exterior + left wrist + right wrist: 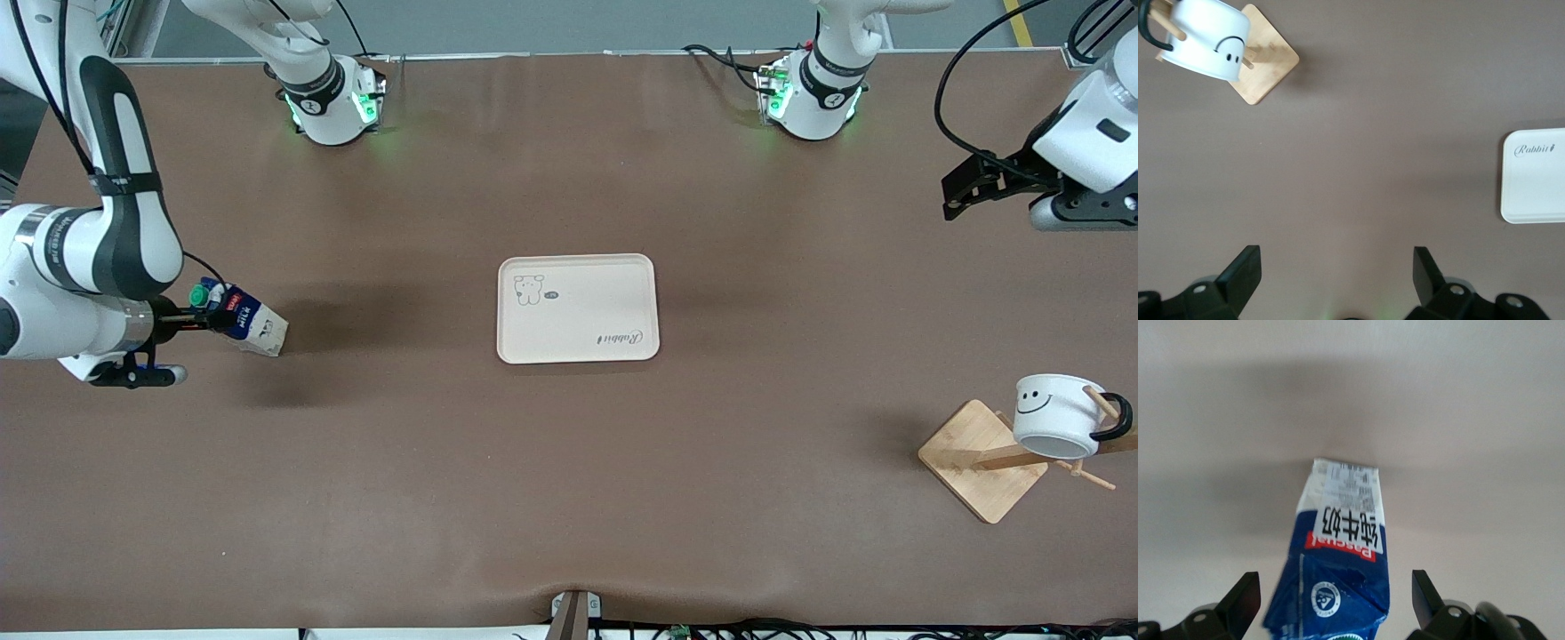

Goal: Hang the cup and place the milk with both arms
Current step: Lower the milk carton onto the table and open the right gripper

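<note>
on the brown table, both grippers spread: left gripper over bare surface, right gripper around the milk

Brown matte table covering spanning nearly the whole front view, faintly creased. Grey floor strip at 12 o'clock, crossed by a yellow line near 1 o'clock. Black cables along the 6 o'clock edge. Even, diffuse overhead lighting; soft shadows.
</note>
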Controlling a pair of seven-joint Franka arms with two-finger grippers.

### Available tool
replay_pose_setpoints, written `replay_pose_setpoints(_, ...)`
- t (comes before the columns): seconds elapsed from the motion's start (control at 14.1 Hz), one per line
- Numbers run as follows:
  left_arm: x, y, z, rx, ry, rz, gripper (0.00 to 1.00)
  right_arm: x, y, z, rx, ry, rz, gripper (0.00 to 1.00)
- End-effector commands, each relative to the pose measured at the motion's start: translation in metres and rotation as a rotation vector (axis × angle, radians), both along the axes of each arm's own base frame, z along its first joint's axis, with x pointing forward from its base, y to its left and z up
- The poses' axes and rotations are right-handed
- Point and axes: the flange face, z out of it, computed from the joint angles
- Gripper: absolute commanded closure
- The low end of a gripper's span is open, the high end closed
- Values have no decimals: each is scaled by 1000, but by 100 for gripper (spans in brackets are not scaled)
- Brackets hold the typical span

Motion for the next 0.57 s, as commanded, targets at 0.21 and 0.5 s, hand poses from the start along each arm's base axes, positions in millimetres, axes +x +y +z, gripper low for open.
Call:
replay_pose_setpoints(0.21, -4, 1, 1, -19, -43, -14, 0, 46, 4, 147, 43, -183, 32, 0)
replay_pose_setpoints(0.5, -16, 9, 13, -17, -48, -1, 0, 33, -5, 212, 50, -232, 15, 0)
